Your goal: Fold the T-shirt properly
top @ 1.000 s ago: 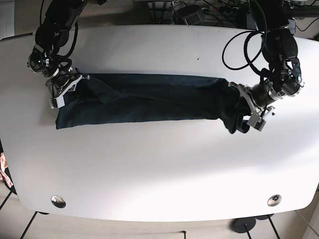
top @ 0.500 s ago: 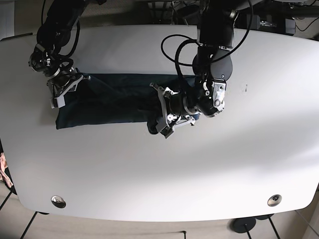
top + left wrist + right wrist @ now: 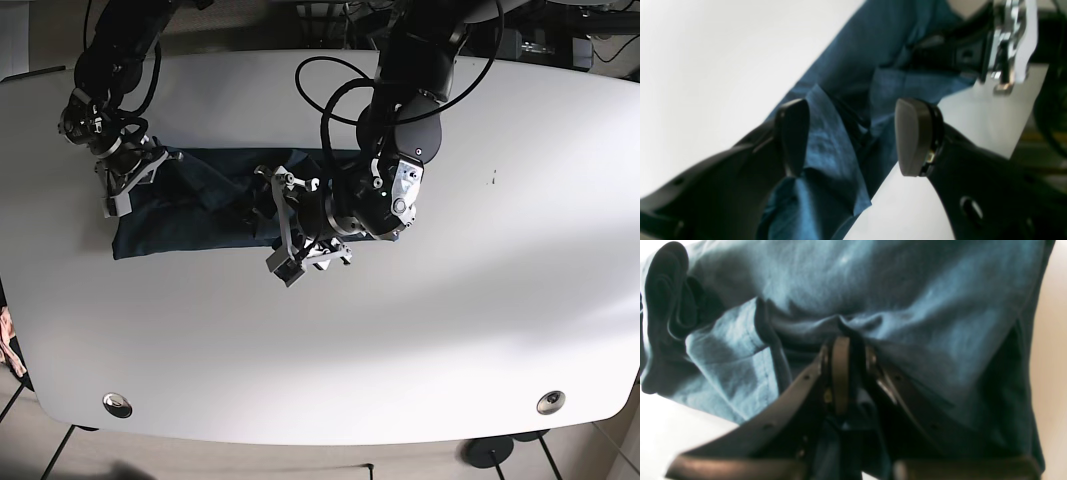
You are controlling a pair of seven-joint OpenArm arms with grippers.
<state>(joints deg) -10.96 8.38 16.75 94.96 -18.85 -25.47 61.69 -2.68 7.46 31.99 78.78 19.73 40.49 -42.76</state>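
Two arms are over the white table (image 3: pixel 480 330), and the nearer work is at the middle, where the left gripper (image 3: pixel 285 232) sits at the folded-over end of the dark blue T-shirt (image 3: pixel 190 215). From its own wrist camera the two dark pads (image 3: pixel 912 136) stand well apart, released, with a rumpled fold of the T-shirt (image 3: pixel 836 156) lying between them and against the left-hand pad; nothing is pinched there. White tabletop (image 3: pixel 706 66) shows on either side of the cloth strip.

Farther back and toward the table's left end, the right gripper (image 3: pixel 128 178) is at the shirt's top corner. Its wrist view shows the fingers clenched together on a bunched ridge of the fabric (image 3: pixel 907 306), cloth puckering around the closed tips (image 3: pixel 840 373).

The shirt itself lies as a long band from that left corner to the table's middle, its right portion doubled back under the left arm. Cables (image 3: pixel 340 90) loop off the left arm toward the far edge.
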